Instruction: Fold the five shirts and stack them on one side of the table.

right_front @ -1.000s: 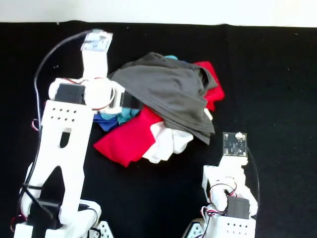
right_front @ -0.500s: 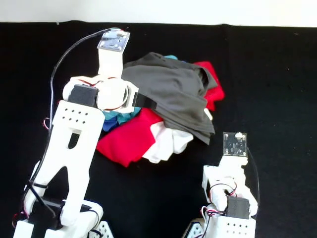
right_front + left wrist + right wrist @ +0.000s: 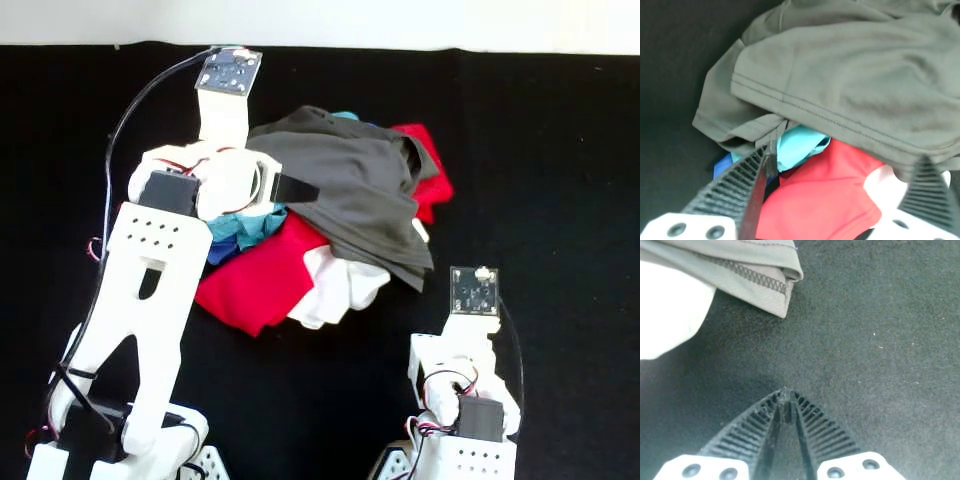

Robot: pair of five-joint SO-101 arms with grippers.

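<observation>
One claw has moved in the last second: the left gripper point(image 3: 847, 155), jaws spread wide and holding nothing, has swung rightward and a little farther across the table. It has gone from over the left edge of the heap point(image 3: 330, 240) to a spot over the left hem of the grey shirt point(image 3: 350, 190). In its wrist view the open fingers point(image 3: 737, 187) bracket that stitched hem, with a fold of the teal shirt point(image 3: 800, 147) and the red shirt point(image 3: 825, 200) showing beneath it, and a sliver of the blue shirt point(image 3: 719, 167) beside them. The cloth itself looks unshifted over that second, so I judge that nothing is grasped yet. This reads as the approach to a first pick, most likely the grey shirt, since it lies on top. The right gripper point(image 3: 785, 395) has not stirred; it sits clenched on nothing, low over the bare table point(image 3: 560, 200) at the near right, close to the grey shirt's near corner and the white shirt point(image 3: 340, 285). All five shirts lie tangled around the middle of the table, toward the far side, none folded and none stacked, so the task stands at its very beginning.
</observation>
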